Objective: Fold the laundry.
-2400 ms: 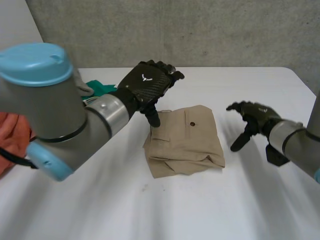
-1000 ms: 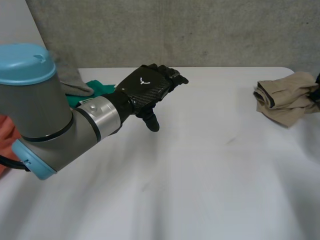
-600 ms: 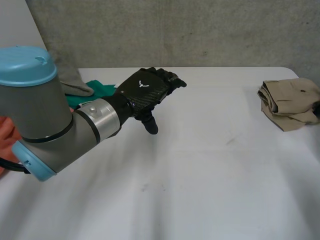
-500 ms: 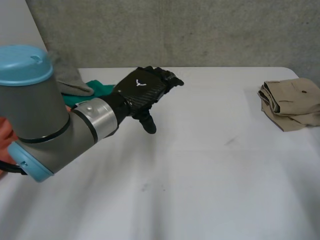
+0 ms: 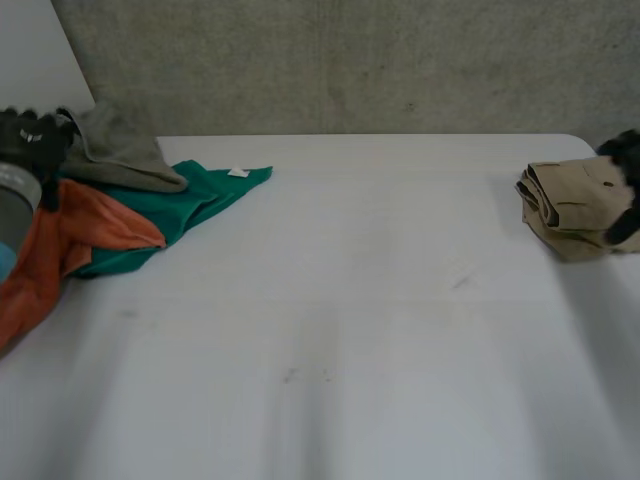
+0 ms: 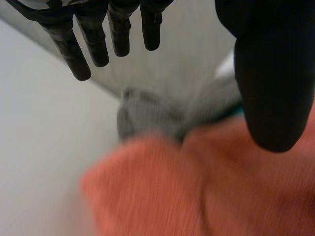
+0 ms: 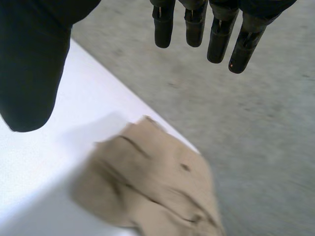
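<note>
At the table's (image 5: pixel 350 330) right edge, the folded tan pants (image 5: pixel 572 210) lie by the right hand (image 5: pixel 628 170) (fingers straight, holding nothing), and the left hand (image 5: pixel 28 138), fingers straight too, hangs over the orange cloth (image 5: pixel 70 235).

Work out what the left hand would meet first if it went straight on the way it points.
Probably the grey garment, which lies just beyond the fingertips of the open left hand in its wrist view, with the orange cloth beside it. Depth is unclear, so the orange cloth could come first.
</note>
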Available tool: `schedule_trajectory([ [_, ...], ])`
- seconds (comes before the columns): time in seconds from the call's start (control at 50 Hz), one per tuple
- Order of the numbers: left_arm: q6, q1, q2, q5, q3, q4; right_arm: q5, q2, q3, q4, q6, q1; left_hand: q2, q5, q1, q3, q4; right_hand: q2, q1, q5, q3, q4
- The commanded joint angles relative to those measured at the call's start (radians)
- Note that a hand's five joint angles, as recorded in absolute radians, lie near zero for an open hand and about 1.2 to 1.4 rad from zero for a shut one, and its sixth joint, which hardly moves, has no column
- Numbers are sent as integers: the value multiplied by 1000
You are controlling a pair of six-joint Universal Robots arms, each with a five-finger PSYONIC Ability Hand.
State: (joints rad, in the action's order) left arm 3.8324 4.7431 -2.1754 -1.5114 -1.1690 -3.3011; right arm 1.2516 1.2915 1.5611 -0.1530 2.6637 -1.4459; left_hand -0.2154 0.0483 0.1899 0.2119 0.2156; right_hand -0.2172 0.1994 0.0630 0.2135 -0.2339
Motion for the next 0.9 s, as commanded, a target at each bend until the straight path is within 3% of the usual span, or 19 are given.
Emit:
schedule_trajectory([
  [0.02,161,69,-161,-23,54,-81,-3,9,92,1,-2,-99,-59,52,85,63,59,43,-25,-63,-39,59],
  [0.08,161,84,-179,-23,66,-123,-3,9,108,-2,-2,-111,-601,593,626,604,600,43,-25,-63,-39,59],
  [0.1,159,81,-178,-27,68,-141,0,9,114,-5,-4,-113,-1175,1168,1201,1179,1175,43,-25,-63,-39,59],
  [0.26,63,-50,-9,-82,-12,-201,8,18,126,-11,-7,-110,-1181,1173,1206,1184,1181,43,-25,-63,-39,59],
  [0.4,-196,-296,135,-66,-101,-161,8,32,128,-10,-4,-102,-1181,1173,1206,1184,1181,43,-25,-63,-39,59],
  [0.42,-261,-366,144,-38,-116,-135,8,34,129,-10,-4,-100,-1181,1173,1206,1184,1181,43,-25,-63,-39,59],
  [0.48,-361,-472,146,40,-146,-98,8,37,129,-10,-4,-100,-1181,1173,1206,1184,1181,43,-25,-63,-39,59],
  [0.5,-420,-535,140,100,-159,-86,8,38,128,-10,-4,-100,-1181,1173,1206,1184,1181,43,-25,-63,-39,59],
  [0.58,-542,-639,118,221,-172,-80,8,41,128,-10,-2,-100,-1181,1173,1206,1184,1181,43,-25,-63,-39,59],
  [0.6,-557,-647,109,238,-173,-75,8,41,128,-10,-2,-100,-1074,1066,1099,1077,1074,43,-25,-63,-39,59],
  [0.64,-585,-672,73,281,-173,-64,6,41,128,-10,-2,-100,-445,438,471,449,445,43,-25,-63,-39,59],
  [0.68,-583,-690,63,293,-179,-60,5,41,128,-11,-2,-105,-214,206,239,217,213,43,-25,-63,-39,59],
  [0.7,-579,-715,74,292,-189,-58,3,40,128,-11,-1,-109,23,-30,2,-19,-23,43,-25,-63,-39,59],
  [0.8,-567,-689,146,241,-199,-49,-9,34,117,-8,-4,-128,-33,26,59,37,33,43,-25,-63,-39,59],
  [0.9,-550,-574,268,70,-251,21,-11,29,82,1,-2,-211,-54,46,79,57,54,43,-25,-63,-39,59],
])
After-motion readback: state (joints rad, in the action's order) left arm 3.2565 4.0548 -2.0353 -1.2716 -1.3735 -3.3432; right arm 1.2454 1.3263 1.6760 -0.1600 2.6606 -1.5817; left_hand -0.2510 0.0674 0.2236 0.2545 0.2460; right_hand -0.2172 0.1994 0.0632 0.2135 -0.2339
